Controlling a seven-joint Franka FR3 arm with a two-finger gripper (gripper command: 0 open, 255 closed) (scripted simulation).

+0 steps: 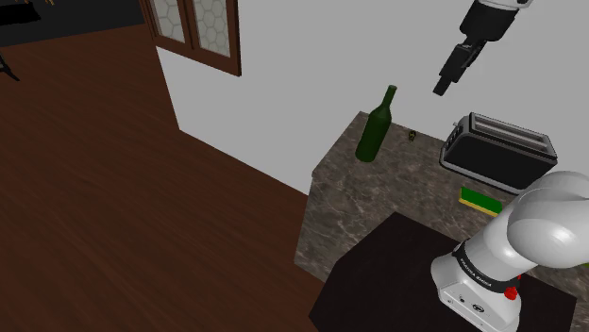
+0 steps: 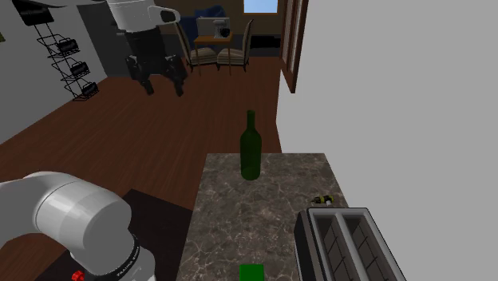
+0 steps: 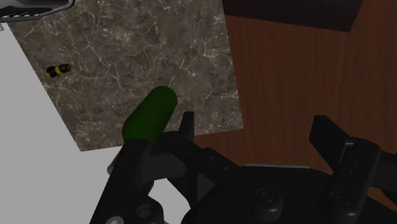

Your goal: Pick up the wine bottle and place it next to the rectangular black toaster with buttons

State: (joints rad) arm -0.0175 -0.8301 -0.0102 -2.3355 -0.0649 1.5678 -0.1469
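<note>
starting at the shoulder view's left: find the green bottle (image 1: 376, 127) standing on the far-left end of the marbled surface (image 1: 378, 193), near the wall, touched by nothing. read its long axis as vertical, neck up, base down; put the slight lean there down to the camera's roll. just right of it, note a small yellow-and-black item (image 1: 412, 137) lying by the wall. further right and high above, see the claw (image 1: 453, 68) hanging released, jaws apart, grasping nothing, well clear of the bottle. rightmost, spot the black toaster (image 1: 498, 151) with a green sponge (image 1: 481, 200) just beside it. judged to be the reaching step, with no lift yet. to do it well: lower the claw toward the bottle, keep the jaws spread wide, come at the broad body from the side rather than at the thin neck, centre it between the jaws before closing, and avoid nudging it first, being tall and narrow and so likely to tip. steer clear of the small item on the way in, and hold the bottle upright once gripped.
</note>
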